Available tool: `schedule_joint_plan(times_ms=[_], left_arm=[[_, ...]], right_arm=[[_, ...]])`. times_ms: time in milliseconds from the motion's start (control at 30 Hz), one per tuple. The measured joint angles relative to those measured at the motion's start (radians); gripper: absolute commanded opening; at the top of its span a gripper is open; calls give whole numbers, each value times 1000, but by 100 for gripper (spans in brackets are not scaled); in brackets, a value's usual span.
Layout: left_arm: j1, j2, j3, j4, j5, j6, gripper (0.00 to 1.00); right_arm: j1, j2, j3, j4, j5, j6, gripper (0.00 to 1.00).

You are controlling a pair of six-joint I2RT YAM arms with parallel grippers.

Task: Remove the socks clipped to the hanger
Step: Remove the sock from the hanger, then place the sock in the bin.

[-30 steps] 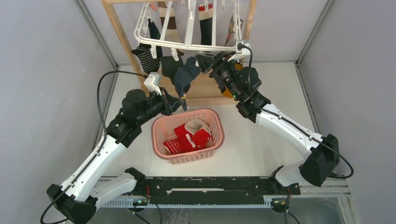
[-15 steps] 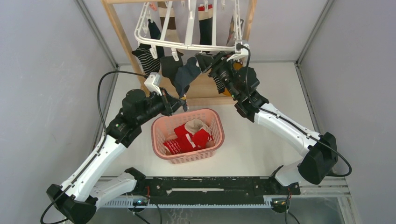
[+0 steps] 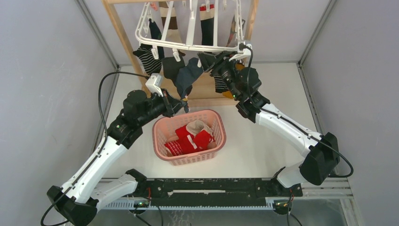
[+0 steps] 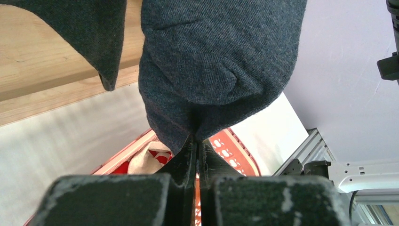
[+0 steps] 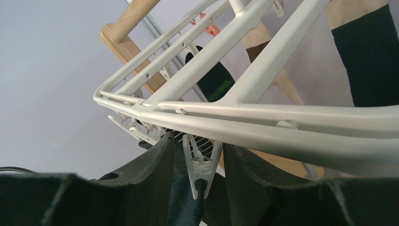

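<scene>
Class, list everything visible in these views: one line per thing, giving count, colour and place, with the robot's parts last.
wooden stand: one, pale wood, far end of table.
hanger: one, white, hung on the stand.
clip: one of many, white, under the hanger's rail.
hanging socks: several, count unclear; striped, black, brown-banded; clipped to hanger.
dark grey sock: one, hanging at the hanger's front.
basket: one, pink, mid-table.
red socks: small heap, in basket with a cream sock.
table: one, white.
left gripper: black, shut on the dark grey sock's lower end.
right gripper: black, open, fingers either side of the clip.
</scene>
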Motion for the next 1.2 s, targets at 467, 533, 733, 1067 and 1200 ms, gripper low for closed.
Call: schedule_joint_plan(times_ms=[467,533,733,1067,1200], left_arm=[[0,-2,0,-12,2,0,0],[0,-2,0,-12,2,0,0],[0,-2,0,-14,3,0,0],[0,-56,0,-25,37,-14,0],[0,-89,-3,-25,61,-34,0]], right_arm=[[-7,10,5,13,-1,4,18],[-7,10,6,12,-2,3,16],[-13,10,11,8,-5,3,16],[-14,10,11,6,-8,4,22],[-14,10,11,3,-9,5,26]])
